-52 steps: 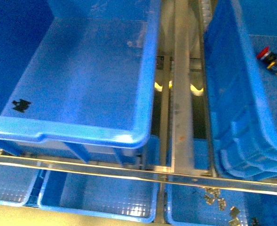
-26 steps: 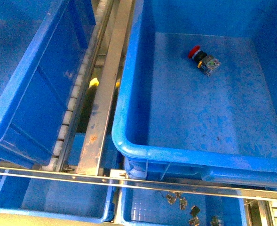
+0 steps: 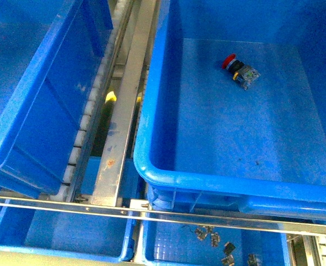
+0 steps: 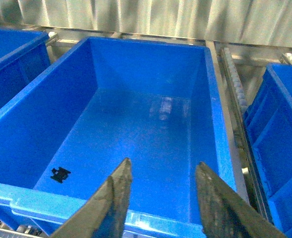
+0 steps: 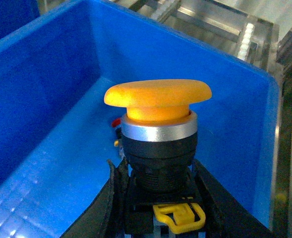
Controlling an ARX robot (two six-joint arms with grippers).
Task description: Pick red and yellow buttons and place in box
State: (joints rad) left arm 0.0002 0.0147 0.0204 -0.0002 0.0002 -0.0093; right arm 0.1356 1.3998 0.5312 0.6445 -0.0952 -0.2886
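Right wrist view: the right gripper (image 5: 158,198) pinches the black body of the yellow button (image 5: 158,99), cap upright, above the floor of the box (image 5: 51,163). A red speck behind the button is probably the red button, though too small to confirm here. Front view: the red button (image 3: 239,68) lies on its side on the box floor, towards the far wall; neither arm shows in this view.

Step in hand, as judged: release of the yellow button into the box. Lower the button near the floor before parting the jaws, so it does not bounce or roll. Release clear of the red button.

Clearances: the box floor is broad and otherwise bare, and the thick rim (image 3: 207,180) stands between gripper and exit, so withdraw upward first.

Left wrist view: the left gripper (image 4: 163,198) is spread and empty above a neighbouring crate (image 4: 220,148) holding one small black part (image 4: 60,174)
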